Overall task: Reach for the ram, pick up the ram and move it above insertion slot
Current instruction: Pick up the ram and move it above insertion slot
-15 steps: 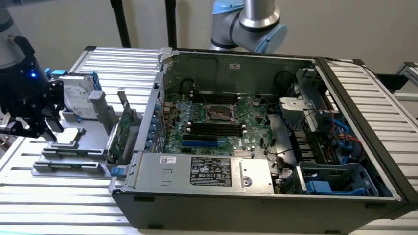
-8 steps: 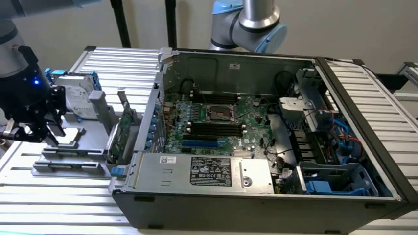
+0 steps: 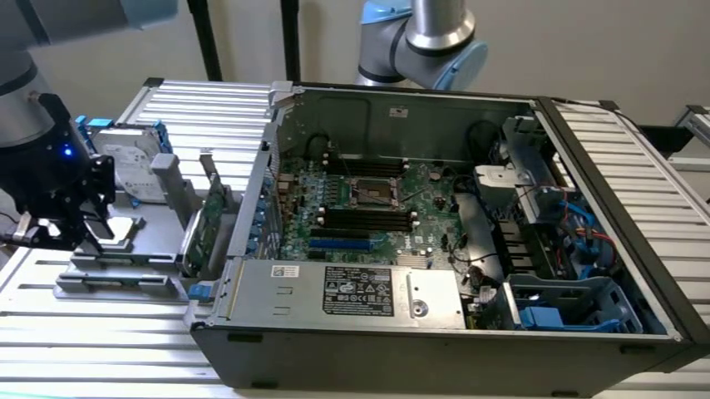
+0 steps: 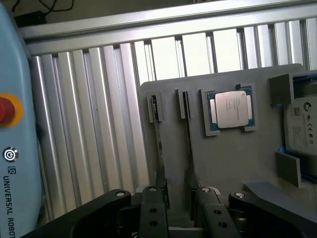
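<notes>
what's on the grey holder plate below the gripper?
Two ram sticks standing on edge, a CPU and a hard drive. The open gripper covers the sticks' near ends.

Black tool (image 4: 178, 194), grey fixture (image 4: 233, 163), green motherboard (image 3: 427, 184), silver ribbed table (image 4: 99, 124)

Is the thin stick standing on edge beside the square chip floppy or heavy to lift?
Likely stiff: the ram runs straight along the grey holder. Probably light, being so thin. Standing on edge, it would likely tip once out of its slot.
</notes>
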Controlling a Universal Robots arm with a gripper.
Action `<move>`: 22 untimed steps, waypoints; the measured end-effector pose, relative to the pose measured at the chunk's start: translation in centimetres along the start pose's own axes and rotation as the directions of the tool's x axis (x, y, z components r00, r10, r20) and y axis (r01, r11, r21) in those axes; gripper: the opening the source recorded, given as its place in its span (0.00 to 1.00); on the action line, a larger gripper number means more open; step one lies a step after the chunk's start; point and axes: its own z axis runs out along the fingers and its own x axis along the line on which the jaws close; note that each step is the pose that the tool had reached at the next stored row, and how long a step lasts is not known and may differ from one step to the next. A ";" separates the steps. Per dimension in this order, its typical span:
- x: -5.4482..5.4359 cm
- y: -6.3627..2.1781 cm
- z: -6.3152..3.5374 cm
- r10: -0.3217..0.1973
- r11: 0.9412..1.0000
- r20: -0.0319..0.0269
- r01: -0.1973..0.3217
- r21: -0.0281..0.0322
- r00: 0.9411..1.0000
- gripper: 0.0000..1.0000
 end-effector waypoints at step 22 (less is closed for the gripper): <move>1.0 -0.17 2.61 -0.018 1.000 -0.001 0.018 0.000 1.000 0.31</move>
